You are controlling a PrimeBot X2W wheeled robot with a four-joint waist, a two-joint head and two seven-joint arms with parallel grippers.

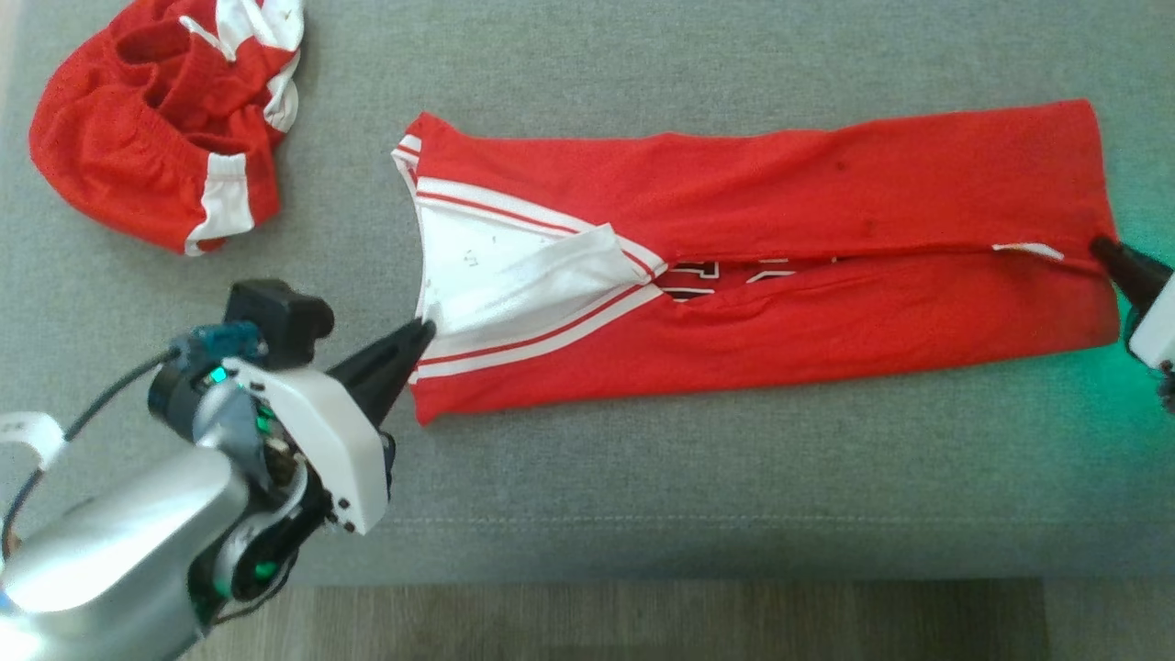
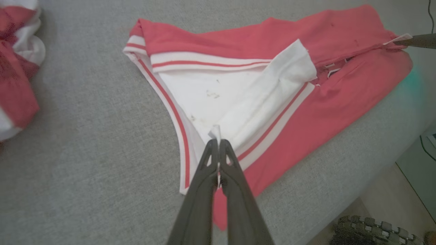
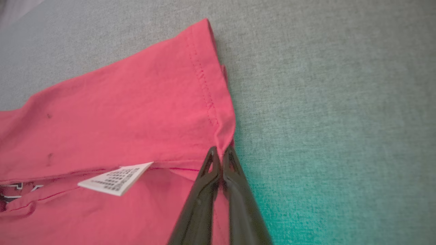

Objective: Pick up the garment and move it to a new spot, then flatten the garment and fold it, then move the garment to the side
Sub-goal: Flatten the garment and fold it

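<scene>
Fingers of left gripper (image 1: 424,329) and right gripper (image 1: 1098,246) pinch one garment (image 1: 826,184); second garment (image 1: 128,147) lies crumpled.

This looks like a room in a home, a living room perhaps, though I can't swear to it. Everything sits on a broad grey upholstered cushion (image 1: 643,459) in woven cloth, with a stitched seam (image 1: 734,521) running near its front edge. It could be a sofa or an ottoman; I can't tell which. Below that edge is a wood-look plank floor (image 1: 643,624). Sportswear lies on the cushion: a red jersey (image 1: 826,174) spread out, and a crumpled red and white garment (image 1: 138,138) off in the corner. Past the cushion's side stands something pale and flat-fronted (image 2: 419,170), maybe a cabinet. On the floor lies a checked dark-and-pale thing (image 2: 371,229), too blurred to name.
</scene>
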